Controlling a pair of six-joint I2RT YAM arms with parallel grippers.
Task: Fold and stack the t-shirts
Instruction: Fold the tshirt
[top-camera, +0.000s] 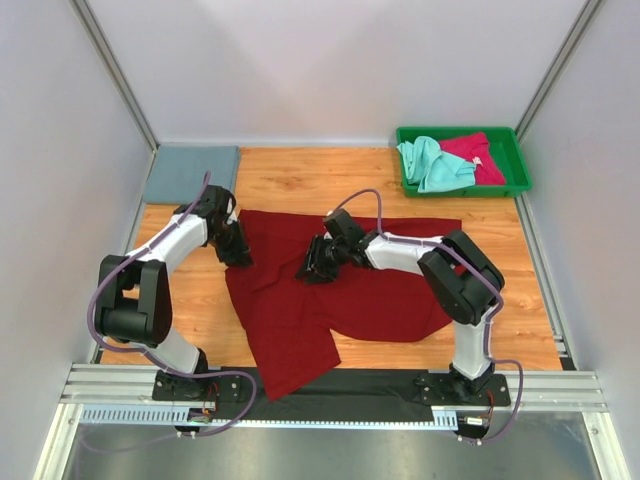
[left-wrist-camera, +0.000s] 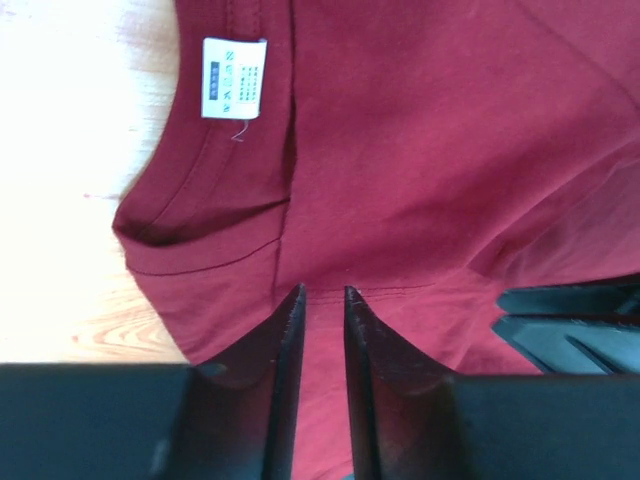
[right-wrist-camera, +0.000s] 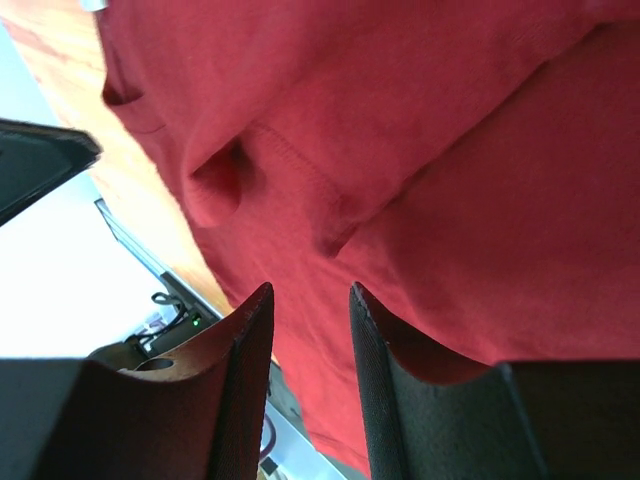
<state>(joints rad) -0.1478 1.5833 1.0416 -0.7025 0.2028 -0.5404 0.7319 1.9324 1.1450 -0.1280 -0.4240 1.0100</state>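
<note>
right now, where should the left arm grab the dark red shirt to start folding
Likely the shoulder edge beside the collar of the dark red shirt: it lies flat and seamed, with bare table alongside. The left gripper could come low from that table side and pinch it.

1. Plain pale grey walls (top-camera: 330, 60) close in the back and both sides.
2. Slim aluminium posts (top-camera: 116, 75) rise along the two back corners.
3. The wooden table (top-camera: 300, 175) has warm orange-brown planks.
4. A ribbed metal rail (top-camera: 110, 385) crosses the near edge, with a black mat (top-camera: 340, 398) at its middle.
5. The light is bright and even, and the shadows are soft.
</note>
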